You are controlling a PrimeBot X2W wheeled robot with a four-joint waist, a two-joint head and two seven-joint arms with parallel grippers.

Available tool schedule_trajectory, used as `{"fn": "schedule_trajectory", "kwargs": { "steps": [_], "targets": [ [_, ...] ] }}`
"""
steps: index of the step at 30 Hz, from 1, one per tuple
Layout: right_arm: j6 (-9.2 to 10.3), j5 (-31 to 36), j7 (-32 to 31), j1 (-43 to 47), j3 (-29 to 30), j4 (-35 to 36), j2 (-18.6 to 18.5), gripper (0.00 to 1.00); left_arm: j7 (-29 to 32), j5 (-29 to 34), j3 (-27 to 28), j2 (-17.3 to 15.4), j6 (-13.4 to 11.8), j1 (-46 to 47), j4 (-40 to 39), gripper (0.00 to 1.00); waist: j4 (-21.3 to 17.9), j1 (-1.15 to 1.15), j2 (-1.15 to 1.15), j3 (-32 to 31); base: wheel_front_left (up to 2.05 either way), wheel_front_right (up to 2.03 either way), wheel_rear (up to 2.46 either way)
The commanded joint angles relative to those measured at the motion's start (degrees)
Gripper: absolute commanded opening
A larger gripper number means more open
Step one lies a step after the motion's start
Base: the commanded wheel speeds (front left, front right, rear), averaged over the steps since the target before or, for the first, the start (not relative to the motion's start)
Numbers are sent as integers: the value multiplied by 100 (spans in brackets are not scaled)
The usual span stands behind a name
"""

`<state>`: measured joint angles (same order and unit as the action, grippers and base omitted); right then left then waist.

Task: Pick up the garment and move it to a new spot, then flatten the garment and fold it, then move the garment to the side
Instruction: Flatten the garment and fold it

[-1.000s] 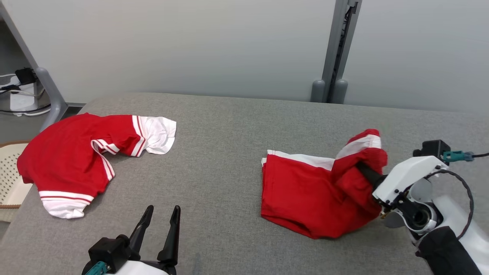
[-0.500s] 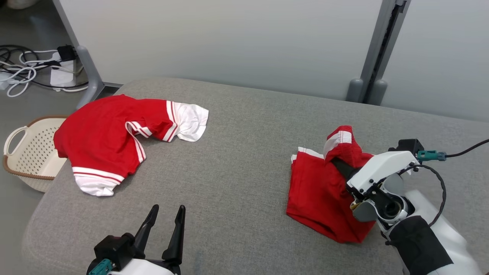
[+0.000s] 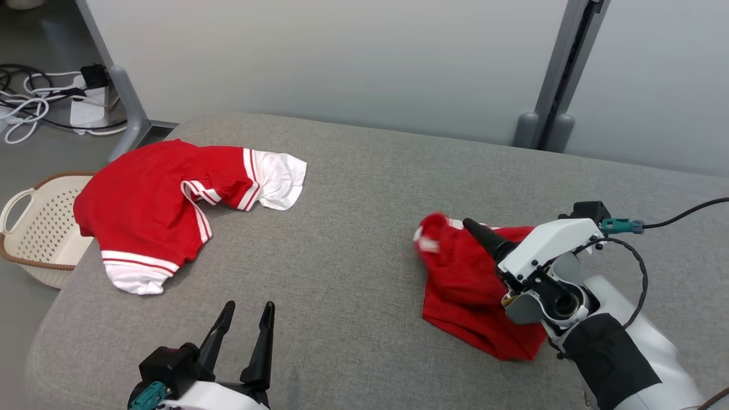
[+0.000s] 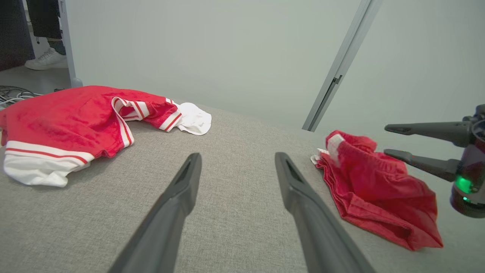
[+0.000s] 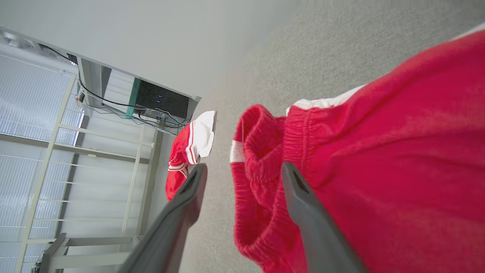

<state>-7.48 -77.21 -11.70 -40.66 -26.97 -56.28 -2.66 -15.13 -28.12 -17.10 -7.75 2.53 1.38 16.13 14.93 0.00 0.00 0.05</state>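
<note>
**Right gripper** [image 3: 481,233]: jaws spread wide and pinching nothing. They hover just above the heaped cloth at right centre of the head view. In the right wrist view [image 5: 244,168] the fabric lies beneath and between the fingers, ungripped.

**Left gripper** [image 3: 248,308]: jaws spread and empty, low at the bottom left of the head view. It is well apart from both garments.

**Shorts** [image 3: 472,290]: red with white trim, lying on the bench at right centre in a rumpled, half-doubled heap, directly under the right gripper.
- Handling (judged): light, limp knit with no stiffness. It will sag and bunch from any single hold, and it is neither fragile nor slippery.
- Hold (judged): the ribbed elastic waistband [image 5: 261,151] is the thickest edge and offers the surest pinch. Taking two corners of one hem, one per gripper, would best spread it flat.

**Jersey** [image 3: 148,210]: red with white striped cuffs, sprawled at the left of the bench, well apart from the shorts.

**Bench** [image 3: 353,228]: covered in grey woven fabric with rounded corners. It looks slightly grippy, so cloth is likely to drag on it rather than slide.

**Room:**
- A pale wall panel runs behind the bench.
- A grey post [image 3: 552,74] stands at upper right.
- A perforated cream basket [image 3: 34,239] sits on the floor at far left.
- Cables [image 3: 34,102] lie at upper left.
- A person's foot [image 4: 45,60] shows at the upper left of the left wrist view.
</note>
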Motion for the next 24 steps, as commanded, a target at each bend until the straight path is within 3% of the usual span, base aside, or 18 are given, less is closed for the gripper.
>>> {"fn": "schedule_trajectory", "kwargs": {
  "steps": [1, 5, 12, 19, 24],
  "targets": [
    [-4, -48, 67, 1, -38, 73, -46, 100, -1, 44, 28, -5, 7, 36, -5, 100, -89, 0, 0, -50, 0, 0, 0],
    [-4, -83, 314, 27, -44, 475, -121, 100, -1, 38, 49, -7, -10, -46, -8, 100, -263, 0, 0, -148, 0, 0, 0],
    [-5, 119, 914, 359, -1, 1539, -790, 100, -1, 52, 97, -6, -46, -123, -90, 100, -520, 0, 0, -214, 0, 0, 0],
    [-4, 974, 1923, 838, -190, 2325, -1501, 100, -1, 109, 231, 16, -70, -187, -250, 100, -768, 0, 0, -215, 0, 0, 0],
    [-4, 1520, 2412, 1143, -192, 2590, -1644, 100, -1, 164, 339, 24, -72, -194, -349, 100, -924, 0, 0, -207, 0, 0, 0]
  ]
}}
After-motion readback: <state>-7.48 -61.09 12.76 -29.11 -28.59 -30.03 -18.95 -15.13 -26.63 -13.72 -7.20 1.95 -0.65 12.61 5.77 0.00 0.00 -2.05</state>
